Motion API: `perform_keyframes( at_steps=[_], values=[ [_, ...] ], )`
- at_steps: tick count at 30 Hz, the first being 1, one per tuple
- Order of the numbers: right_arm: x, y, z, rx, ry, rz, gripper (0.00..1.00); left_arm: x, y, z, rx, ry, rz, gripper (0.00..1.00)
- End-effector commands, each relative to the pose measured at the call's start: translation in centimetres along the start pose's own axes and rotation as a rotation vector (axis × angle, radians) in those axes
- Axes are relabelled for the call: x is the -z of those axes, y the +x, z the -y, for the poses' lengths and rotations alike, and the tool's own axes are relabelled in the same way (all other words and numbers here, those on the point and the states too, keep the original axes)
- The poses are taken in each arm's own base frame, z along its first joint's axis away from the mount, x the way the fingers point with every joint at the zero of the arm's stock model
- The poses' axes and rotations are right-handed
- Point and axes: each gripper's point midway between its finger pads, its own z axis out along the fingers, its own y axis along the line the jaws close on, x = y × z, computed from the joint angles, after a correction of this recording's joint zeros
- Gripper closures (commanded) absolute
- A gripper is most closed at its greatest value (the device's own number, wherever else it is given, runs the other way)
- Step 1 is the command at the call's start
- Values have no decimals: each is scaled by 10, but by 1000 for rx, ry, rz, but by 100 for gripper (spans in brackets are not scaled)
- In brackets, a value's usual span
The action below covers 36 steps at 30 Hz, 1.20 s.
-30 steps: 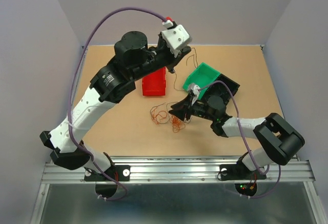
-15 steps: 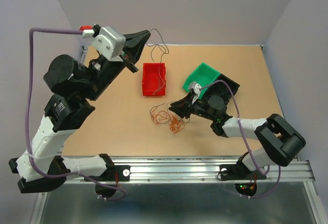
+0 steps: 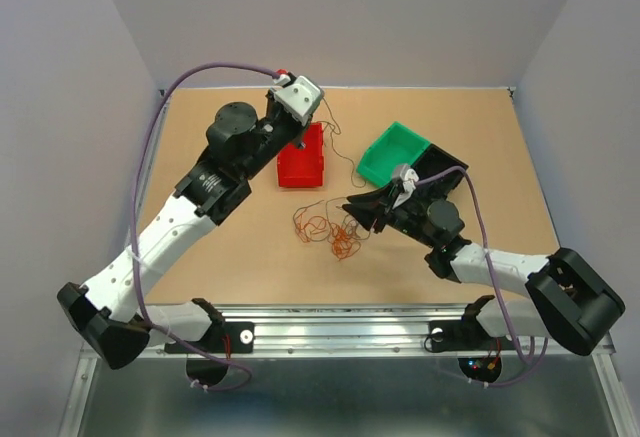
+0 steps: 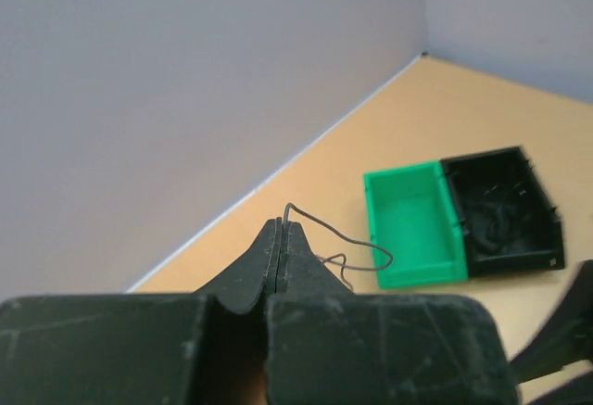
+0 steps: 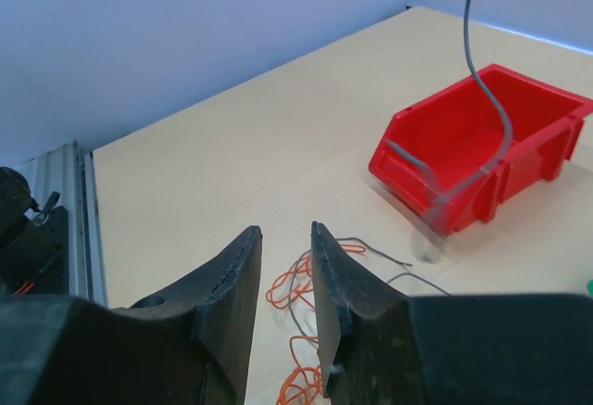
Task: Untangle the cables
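Orange-red tangle: the cables (image 3: 330, 229) lie on the surface (image 3: 480, 117), just ahead of the right fingers (image 5: 232, 280).
Grey wire (image 5: 484, 81): pinched in the left fingers (image 4: 271, 252), which are fully closed, and hanging beside the red bin (image 5: 519, 159).
Right fingers: partly apart, holding nothing.
Doing it well: probably lower the wire slowly so its loose end settles beside the bin, then let go.
Count: one tangle, one lifted wire, three bins, namely red, green bin (image 3: 385, 152) and black bin (image 3: 442, 162).
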Motion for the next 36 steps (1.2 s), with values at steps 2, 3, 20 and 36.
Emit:
perform_keyframes(
  at_steps=[2,3,20,36],
  values=[
    [9,-19,13,35,107,94,66,-12,7,-38,16,-31,88,100],
    [11,-19,14,36,115,96,66,-20,22,-47,8,-54,66,100],
    [29,-29,20,36,188,148,66,-89,190,-85,82,-98,-236,100],
    [33,-30,23,42,213,158,66,-39,140,-111,59,-253,-99,100]
  ],
)
